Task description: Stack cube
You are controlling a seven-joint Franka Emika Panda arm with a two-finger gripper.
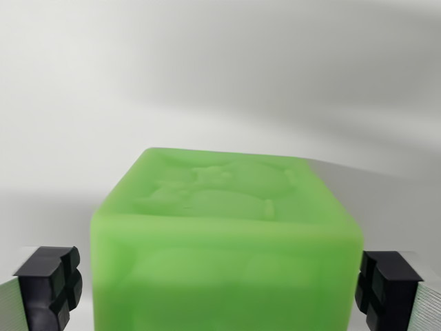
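Translucent green cube (227, 241) with embossed top, black jaws, white surface (207, 83)

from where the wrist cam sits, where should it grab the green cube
Grip the green cube across its two flat side faces, coming straight in along the camera's line. The end effector already has one finger on each side, and those faces look parallel; the top carries a raised relief.

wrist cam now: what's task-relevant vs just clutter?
Part of the job:
- green cube, between the pincer fingers
- pincer fingers, one on either side of the cube; contact can't be judged

Just lying about:
- nothing visible; only the plain white surface behind the cube
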